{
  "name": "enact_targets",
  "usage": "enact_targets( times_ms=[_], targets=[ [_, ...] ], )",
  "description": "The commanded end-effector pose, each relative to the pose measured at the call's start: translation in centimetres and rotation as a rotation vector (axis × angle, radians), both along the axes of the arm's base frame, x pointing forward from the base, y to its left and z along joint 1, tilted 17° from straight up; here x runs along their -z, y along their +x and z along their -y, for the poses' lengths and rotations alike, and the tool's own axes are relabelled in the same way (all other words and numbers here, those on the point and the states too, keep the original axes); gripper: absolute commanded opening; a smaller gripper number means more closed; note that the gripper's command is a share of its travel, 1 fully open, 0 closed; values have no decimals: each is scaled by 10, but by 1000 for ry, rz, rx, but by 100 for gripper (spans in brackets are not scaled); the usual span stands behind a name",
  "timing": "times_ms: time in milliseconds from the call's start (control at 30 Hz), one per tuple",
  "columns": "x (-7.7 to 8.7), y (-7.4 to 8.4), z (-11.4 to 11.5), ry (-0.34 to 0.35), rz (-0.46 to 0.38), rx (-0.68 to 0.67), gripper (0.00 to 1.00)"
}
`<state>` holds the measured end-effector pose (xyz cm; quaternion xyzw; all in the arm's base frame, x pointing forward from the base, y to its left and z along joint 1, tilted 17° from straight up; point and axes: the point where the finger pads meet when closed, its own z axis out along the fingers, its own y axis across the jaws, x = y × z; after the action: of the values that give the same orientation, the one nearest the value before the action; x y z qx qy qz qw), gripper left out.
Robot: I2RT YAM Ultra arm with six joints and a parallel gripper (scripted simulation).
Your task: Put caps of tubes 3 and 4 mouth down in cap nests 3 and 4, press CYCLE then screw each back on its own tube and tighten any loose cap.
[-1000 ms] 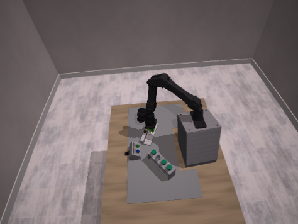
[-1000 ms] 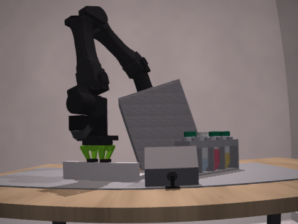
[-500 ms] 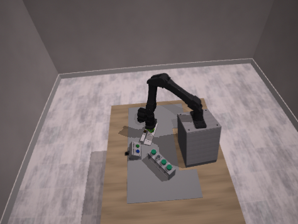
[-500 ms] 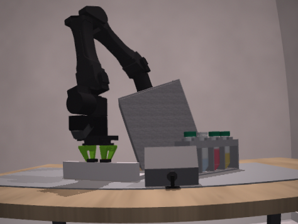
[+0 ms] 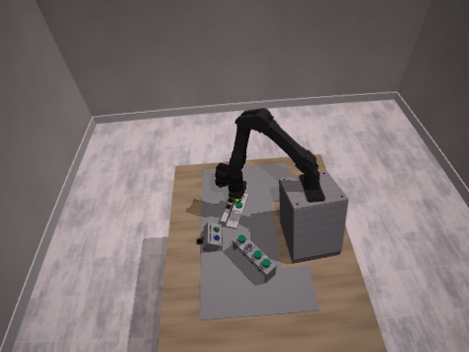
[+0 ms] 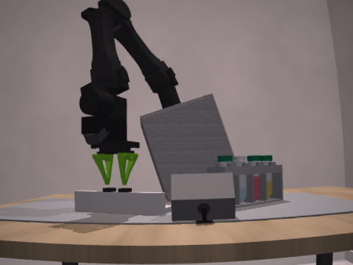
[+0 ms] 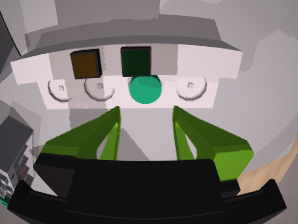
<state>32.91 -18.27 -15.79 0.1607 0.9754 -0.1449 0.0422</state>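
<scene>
The cap tray (image 5: 234, 211) lies on the grey mat. In the wrist view one green cap (image 7: 145, 90) lies round and flat in the third nest from the left; the other nests are empty. The amber lamp (image 7: 85, 63) and the green lamp (image 7: 136, 60) are both dark. My gripper (image 7: 146, 112) hangs open just above that cap, apart from it, as the side view (image 6: 115, 183) also shows. On the decapping station (image 5: 253, 252) three tubes carry green caps. The second tube from the left (image 6: 240, 159) is open.
The small key desk (image 5: 214, 233) with the blue key (image 5: 217, 237) and the green key (image 5: 216, 229) stands between the tray and the station. The arm's tall grey pedestal (image 5: 312, 220) stands to the right.
</scene>
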Motion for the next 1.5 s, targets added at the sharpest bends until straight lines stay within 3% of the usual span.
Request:
enact_targets(
  times_ms=[0,167,233,567,833,1000,1267,1367,1467],
  targets=[
    [-21,5,-6,-4,13,-4,47],
    [-45,4,-14,-4,13,-4,47],
    [-45,4,-14,-4,13,-4,47],
    [-93,2,-29,-4,13,-3,47],
    [-96,2,-30,-3,13,-3,47],
    [-83,0,-70,15,134,384,49],
    [-73,0,-102,30,233,705,49],
    [-73,0,-102,31,235,712,49],
    [-66,-1,-126,41,305,938,49]
  ],
)
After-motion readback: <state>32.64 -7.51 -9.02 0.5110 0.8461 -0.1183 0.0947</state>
